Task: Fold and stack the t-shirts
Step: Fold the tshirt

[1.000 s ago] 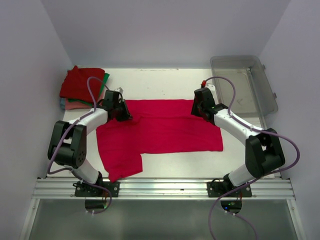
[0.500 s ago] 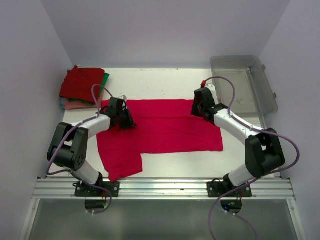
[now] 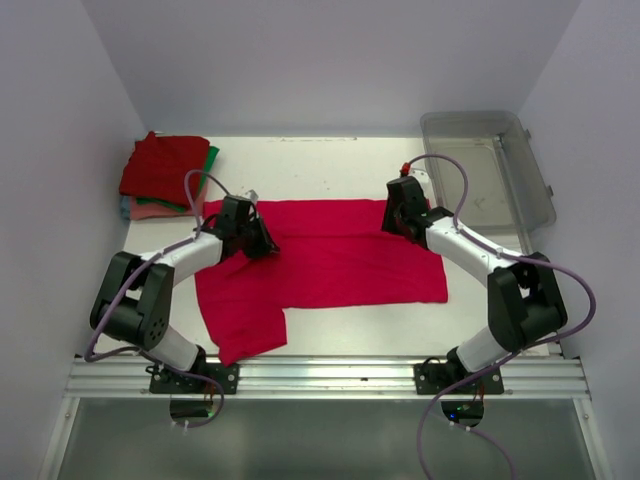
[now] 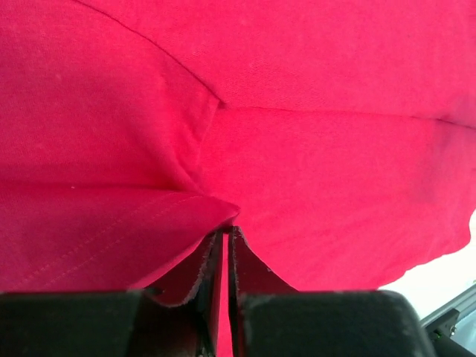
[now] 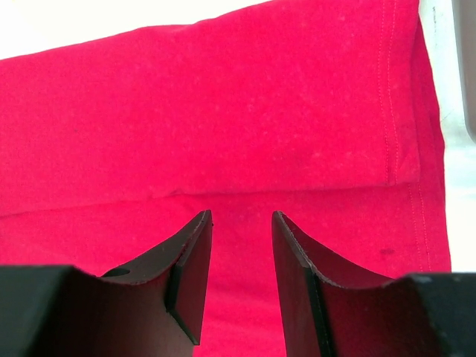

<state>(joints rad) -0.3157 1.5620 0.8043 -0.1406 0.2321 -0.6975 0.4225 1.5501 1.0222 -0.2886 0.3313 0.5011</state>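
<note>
A bright crimson-pink t-shirt [image 3: 330,262] lies spread on the white table, one part hanging toward the near left. My left gripper [image 3: 268,246] is shut on a fold of its cloth [image 4: 149,223] near the shirt's upper left and holds it over the shirt. My right gripper [image 3: 392,222] is open and empty, low over the shirt's upper right part [image 5: 245,134]. A stack of folded t-shirts [image 3: 163,176], dark red on top with green and salmon-pink edges showing, sits at the back left.
A clear grey plastic bin [image 3: 490,170] stands at the back right. White walls close in the left, back and right. A metal rail [image 3: 330,378] runs along the near edge.
My left gripper has moved right, pulling the held cloth edge over the shirt. My right gripper has stayed near the upper right corner.
</note>
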